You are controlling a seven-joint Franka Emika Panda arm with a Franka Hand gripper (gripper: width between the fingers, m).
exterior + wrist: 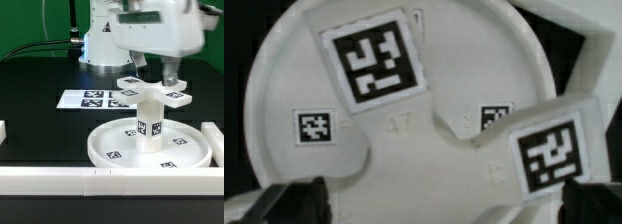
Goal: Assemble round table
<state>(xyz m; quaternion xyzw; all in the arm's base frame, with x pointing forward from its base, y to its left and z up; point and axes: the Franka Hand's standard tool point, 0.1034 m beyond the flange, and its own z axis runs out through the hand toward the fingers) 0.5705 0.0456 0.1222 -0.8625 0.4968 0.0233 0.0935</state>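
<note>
Standing upright in the middle of the big round white plastic disc with a raised rim (108, 150) is the short thick white plastic post (149, 120), with black-and-white square tags on its side. Resting flat on top of the post, or just above it, is the small white plastic cross-shaped piece (151, 92), tags facing up. Cannot tell if cross and post touch. Hanging right over the cross is the white robot hand (152, 72), with one dark finger (170, 76) reaching down at about 11 o'clock from the cross's middle. The hand is open. Cannot tell if it is released from or grasping the cross.

Sitting on the black bench (40, 90), the disc takes up the near middle. Lying flat behind it, at about 11 o'clock from the post, is the thin white marker board (90, 99). Running along the near edge at 6 o'clock is a long straight white rail (100, 181), just beside the disc.

Filling the wrist view from very close: the cross-shaped piece (411, 100) with big tags, and the disc (331, 125) below it with smaller tags. Showing at both bottom corners of that view are dark blurry finger parts (278, 200).
</note>
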